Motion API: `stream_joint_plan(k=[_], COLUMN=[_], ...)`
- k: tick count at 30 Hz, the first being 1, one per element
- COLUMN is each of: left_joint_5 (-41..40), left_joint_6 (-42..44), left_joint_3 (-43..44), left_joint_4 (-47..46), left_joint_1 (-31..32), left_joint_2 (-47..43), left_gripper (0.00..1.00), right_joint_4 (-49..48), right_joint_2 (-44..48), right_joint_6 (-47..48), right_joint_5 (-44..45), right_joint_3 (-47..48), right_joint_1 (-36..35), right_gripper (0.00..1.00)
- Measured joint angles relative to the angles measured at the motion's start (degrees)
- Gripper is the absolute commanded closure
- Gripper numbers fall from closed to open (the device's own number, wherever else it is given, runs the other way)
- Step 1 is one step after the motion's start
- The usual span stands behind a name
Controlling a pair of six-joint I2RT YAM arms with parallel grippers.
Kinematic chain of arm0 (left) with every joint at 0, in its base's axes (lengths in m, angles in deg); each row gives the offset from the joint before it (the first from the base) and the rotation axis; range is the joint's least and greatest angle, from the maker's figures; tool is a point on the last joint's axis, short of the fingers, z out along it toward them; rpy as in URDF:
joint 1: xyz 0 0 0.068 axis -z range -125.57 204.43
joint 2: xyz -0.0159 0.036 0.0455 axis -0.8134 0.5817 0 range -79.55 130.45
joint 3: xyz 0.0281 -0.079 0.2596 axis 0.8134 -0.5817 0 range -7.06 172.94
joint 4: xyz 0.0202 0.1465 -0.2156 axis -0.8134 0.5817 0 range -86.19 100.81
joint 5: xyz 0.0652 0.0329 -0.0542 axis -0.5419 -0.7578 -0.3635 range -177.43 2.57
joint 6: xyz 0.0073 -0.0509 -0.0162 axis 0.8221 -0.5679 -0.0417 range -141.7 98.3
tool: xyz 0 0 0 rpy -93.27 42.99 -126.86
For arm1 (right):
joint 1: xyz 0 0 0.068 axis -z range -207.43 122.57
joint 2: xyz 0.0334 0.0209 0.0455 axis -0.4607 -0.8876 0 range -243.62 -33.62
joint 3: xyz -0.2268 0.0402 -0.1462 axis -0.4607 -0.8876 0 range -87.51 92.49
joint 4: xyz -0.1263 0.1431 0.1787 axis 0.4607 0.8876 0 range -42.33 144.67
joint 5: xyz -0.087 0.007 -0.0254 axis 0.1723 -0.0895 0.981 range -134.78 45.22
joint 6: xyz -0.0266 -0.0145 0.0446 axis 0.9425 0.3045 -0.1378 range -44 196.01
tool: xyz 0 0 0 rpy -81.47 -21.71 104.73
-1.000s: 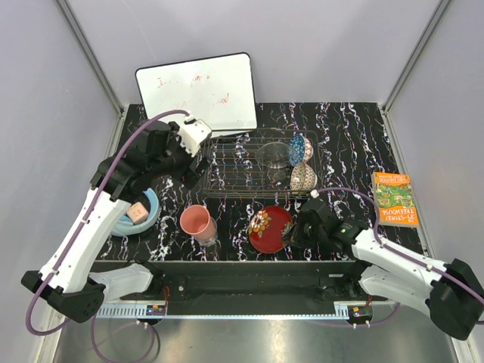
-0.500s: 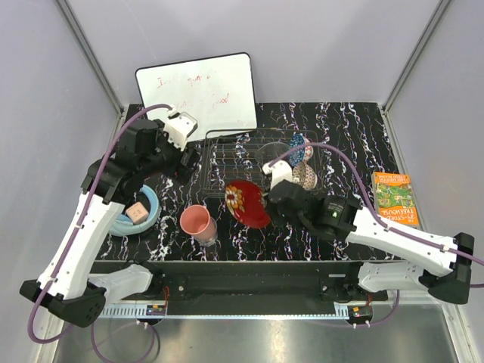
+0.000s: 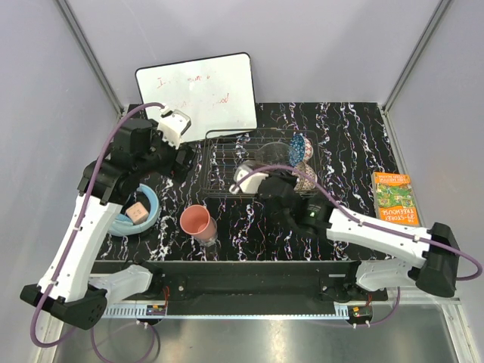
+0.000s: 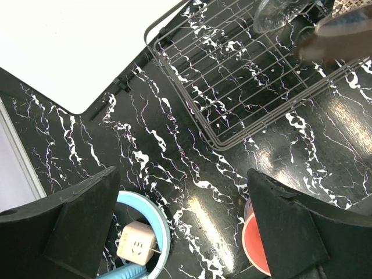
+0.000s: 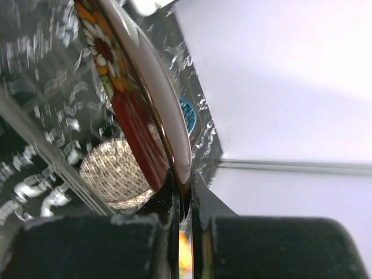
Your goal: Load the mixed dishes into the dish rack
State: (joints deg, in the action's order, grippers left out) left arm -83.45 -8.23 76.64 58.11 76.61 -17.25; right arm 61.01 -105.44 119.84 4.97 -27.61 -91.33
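My right gripper (image 3: 262,184) is shut on the rim of the red floral plate (image 5: 136,116) and holds it on edge over the dish rack (image 3: 227,170). In the top view the wrist hides the plate. The clear glass bowl (image 3: 274,153), blue patterned bowl (image 3: 297,146) and cream-gold bowl (image 3: 305,176) sit in the rack's right end. The cream-gold bowl (image 5: 116,171) lies just behind the plate. The pink cup (image 3: 198,221) stands on the table in front of the rack. My left gripper (image 3: 181,157) is open and empty, high above the table left of the rack (image 4: 250,75).
A light-blue bowl (image 3: 138,213) holding a white plug cube (image 4: 135,243) sits at the left. A whiteboard (image 3: 198,91) leans at the back. An orange book (image 3: 395,198) lies at the right. The pink cup (image 4: 256,244) shows by my left gripper's right finger.
My right arm lifted the red plate from the table's front and carried it back over the rack, turning it on edge. My left gripper drew back to the left, away from the rack.
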Motion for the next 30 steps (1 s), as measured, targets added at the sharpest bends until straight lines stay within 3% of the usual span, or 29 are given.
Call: stream_joint_plan(k=[4,10,30], left_joint_5=[0.31,1.51,2.93], left_joint_6=[-0.02,-0.17,-0.33], left_joint_3=[-0.90,-1.86,-3.72], left_joint_4=[-0.79,-1.46,-2.78], left_joint_1=[-0.83,-1.64,-3.39], left_joint_2=[-0.02,-0.07,-1.27], left_gripper=[0.05,0.05,0.05], right_joint_4=[-3.13,-8.07,-13.16], right_joint_2=[-0.15,0.70,-3.39], right_joint_6=[10.93,19.39,21.29], right_joint_5=[-3.50,-6.36,-18.05], right_joint_3=[-7.63,-8.70,-8.59], right_joint_1=[3.15,5.51,17.11], right_gripper=[1.00,1.00,1.00])
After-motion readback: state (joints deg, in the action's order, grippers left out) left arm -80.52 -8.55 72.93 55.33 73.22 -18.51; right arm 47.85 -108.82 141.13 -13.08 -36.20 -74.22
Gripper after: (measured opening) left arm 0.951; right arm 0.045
